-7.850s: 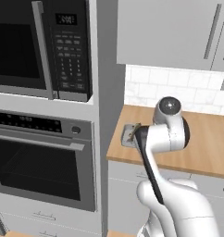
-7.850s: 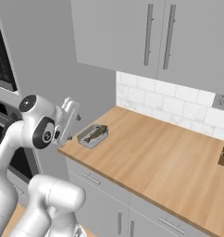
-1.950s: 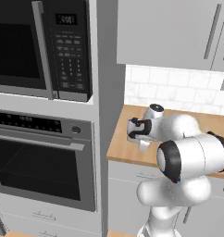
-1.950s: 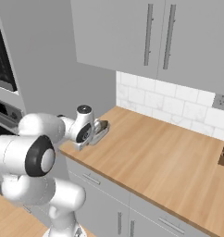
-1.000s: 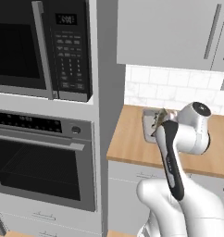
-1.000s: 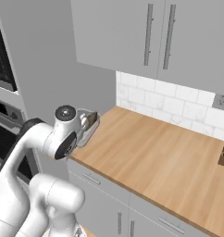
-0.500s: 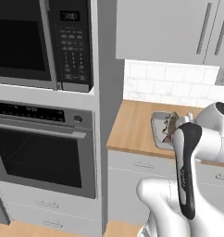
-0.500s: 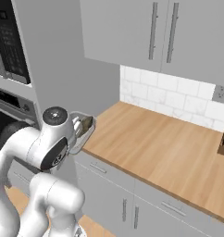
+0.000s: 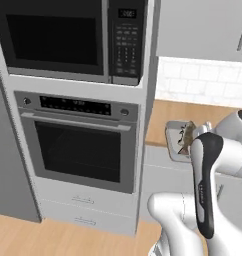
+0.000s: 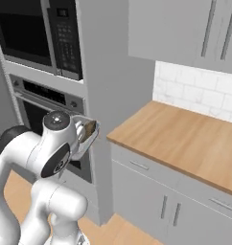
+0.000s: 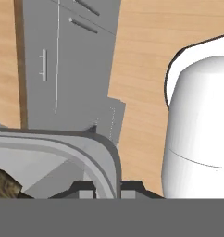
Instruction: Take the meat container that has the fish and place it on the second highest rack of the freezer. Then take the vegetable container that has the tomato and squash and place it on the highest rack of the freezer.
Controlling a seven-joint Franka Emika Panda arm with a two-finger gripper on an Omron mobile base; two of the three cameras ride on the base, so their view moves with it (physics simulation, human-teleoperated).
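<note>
Riding clear of the counter (image 10: pixel 185 139), the meat container (image 9: pixel 177 142) sits in the robot's grasp, held up in front of the arm's white shoulder and tipped at a steep angle. Its slim brownish fish (image 9: pixel 185 138) lies along the tray, just visible past the arm in the left base view; from the right base view the same tray (image 10: pixel 85 139) juts out beside the round wrist joint, with the fish (image 10: pixel 89 128) showing over its rim. Seen from the hand, the tool (image 11: pixel 107 189) is pinched nearly closed on the container's rounded grey corner (image 11: pixel 97 152), one dark tip on each side of the wall, while a patch of the fish (image 11: pixel 3 185) shows at the lower left of that view. Behind the tray stand the tall grey column with the black microwave (image 9: pixel 73 37) above the black-fronted wall oven (image 9: pixel 80 145). White tile backsplash (image 10: pixel 199 93) and grey upper cabinets (image 10: pixel 185 28) run along the wooden worktop, with grey drawers and doors (image 10: pixel 166 191) below it.
</note>
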